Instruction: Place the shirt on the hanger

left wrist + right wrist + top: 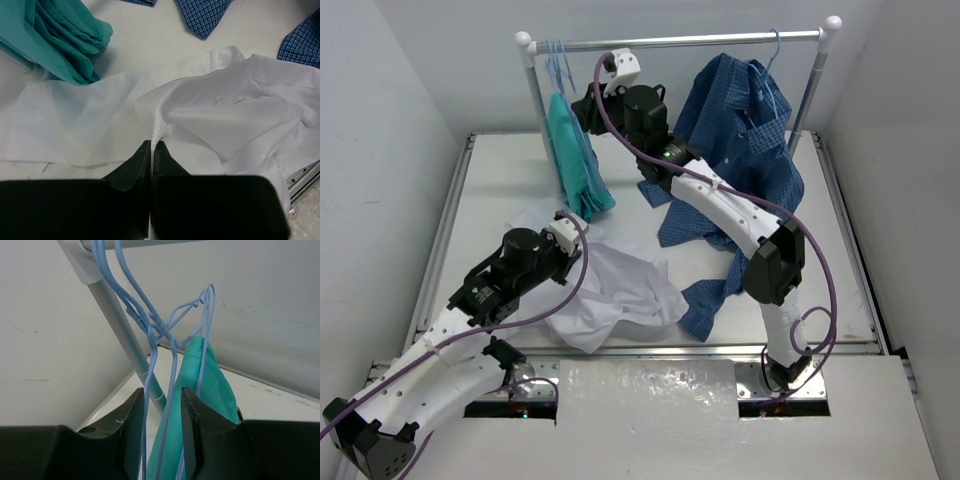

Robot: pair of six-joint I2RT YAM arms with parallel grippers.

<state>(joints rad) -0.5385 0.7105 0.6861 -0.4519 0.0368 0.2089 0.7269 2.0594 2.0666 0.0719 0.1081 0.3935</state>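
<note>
"On the tabletop (500,190), near the left arm — is that the white shirt (615,295)?"

"Yes, it lies crumpled in a heap with its neck label showing. The left gripper (151,143) has its fingers closed on a thin fold of the white cloth."

"And the right gripper (161,392)?"

"It is up at the left end of the clothes rack (690,41). Its fingers stand apart, and the pale-blue wire of the hanger (156,331) runs down between them — not clamped, so far as the wrist view shows."

"What else hangs there?"

"A teal-green garment (578,160) hangs just behind those fingers. The dark blue checked shirt (740,150) hangs at the rack's other end, and its lower part trails onto the tabletop beside the white shirt."
</note>
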